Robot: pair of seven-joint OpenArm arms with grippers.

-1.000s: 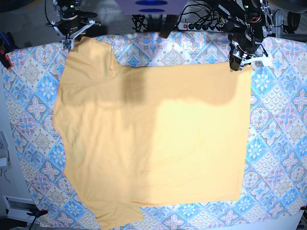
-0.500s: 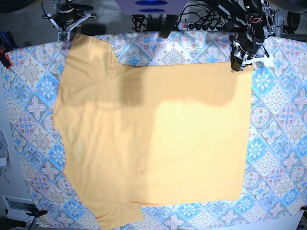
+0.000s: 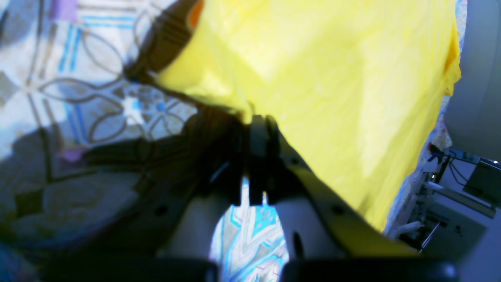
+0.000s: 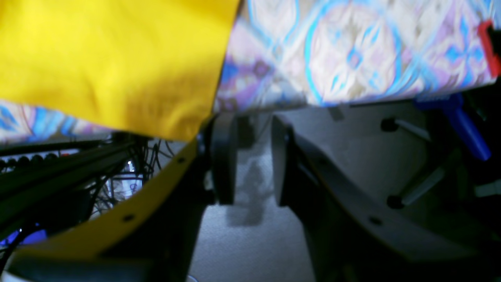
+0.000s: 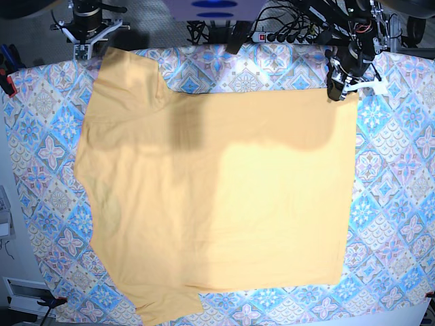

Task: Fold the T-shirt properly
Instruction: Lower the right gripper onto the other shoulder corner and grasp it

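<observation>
Patterned blue, pink and white cloth [image 5: 397, 170] covers the tabletop, with cables and a power strip [image 5: 282, 35] along its far edge. My left hand [image 3: 256, 129] is pinched closed on the far corner of the T-shirt [image 5: 217, 197], its fingers [image 3: 258, 156] pressed together with yellow fabric at their tips. My right hand [image 4: 246, 156] hangs past the tabletop's far edge over grey floor, fingers [image 4: 224, 156] partly apart and holding nothing, just beside the shirt's other far corner. From there the T-shirt spreads flat across the middle of the cloth, unfolded, a sleeve reaching the near edge.
</observation>
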